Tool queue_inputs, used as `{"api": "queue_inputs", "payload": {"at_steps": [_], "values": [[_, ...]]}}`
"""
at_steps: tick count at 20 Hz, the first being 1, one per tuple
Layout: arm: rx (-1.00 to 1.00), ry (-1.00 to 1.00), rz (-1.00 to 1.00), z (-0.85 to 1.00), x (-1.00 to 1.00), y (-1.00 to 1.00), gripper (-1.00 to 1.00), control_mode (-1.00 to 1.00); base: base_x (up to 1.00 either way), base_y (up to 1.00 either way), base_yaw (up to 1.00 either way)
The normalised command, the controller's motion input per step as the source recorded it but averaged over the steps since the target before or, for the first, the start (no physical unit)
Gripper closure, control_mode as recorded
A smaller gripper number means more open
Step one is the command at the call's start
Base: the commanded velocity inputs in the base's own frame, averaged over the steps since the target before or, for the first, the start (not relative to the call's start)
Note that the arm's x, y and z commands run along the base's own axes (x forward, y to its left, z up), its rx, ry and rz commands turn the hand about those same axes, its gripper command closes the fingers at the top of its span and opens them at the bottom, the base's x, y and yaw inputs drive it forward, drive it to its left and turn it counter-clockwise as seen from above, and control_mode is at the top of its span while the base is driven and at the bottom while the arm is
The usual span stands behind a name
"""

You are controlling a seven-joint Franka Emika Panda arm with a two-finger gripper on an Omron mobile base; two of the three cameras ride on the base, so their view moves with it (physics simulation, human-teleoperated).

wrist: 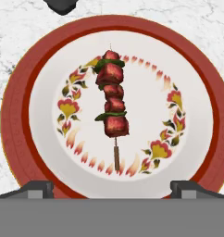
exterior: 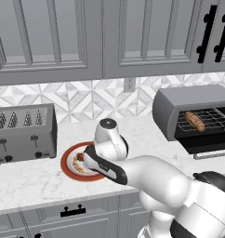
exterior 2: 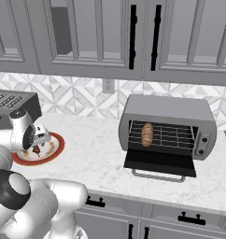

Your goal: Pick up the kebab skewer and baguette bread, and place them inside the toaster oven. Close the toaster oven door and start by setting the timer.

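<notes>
The kebab skewer (wrist: 114,109), dark red meat chunks on a thin stick, lies in the middle of a red-rimmed flowered plate (wrist: 16,120). My gripper (wrist: 113,189) hangs open straight above it, fingertips wide on either side of the stick end and touching nothing. From the base, the hand (exterior: 89,160) covers much of the plate (exterior: 67,163). The baguette bread (exterior: 194,121) (exterior 2: 146,134) rests on the wire rack inside the grey toaster oven (exterior: 188,100) (exterior 2: 168,108). The toaster oven door (exterior 2: 159,163) (exterior: 212,148) is folded down open.
A slotted silver toaster (exterior: 23,132) (exterior 2: 12,105) stands just left of the plate (exterior 2: 55,148) against the tiled wall. Marble counter stretches between plate and oven. Wall cabinets hang overhead, and drawers run below the counter edge.
</notes>
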Motion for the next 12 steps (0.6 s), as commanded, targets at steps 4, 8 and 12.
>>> {"api": "queue_inputs", "payload": {"at_steps": [4,8,12], "values": [[-0.18,0.04,0.0,-0.32,0.07,-0.02,-1.0,-1.0,0.0,0.0,0.0],[-0.06,0.02,0.0,-0.35,0.27,0.0,-1.0,-1.0,0.0,0.0,0.0],[0.0,0.0,0.0,-0.12,0.3,0.0,-1.0,-1.0,0.0,0.0,0.0]]}}
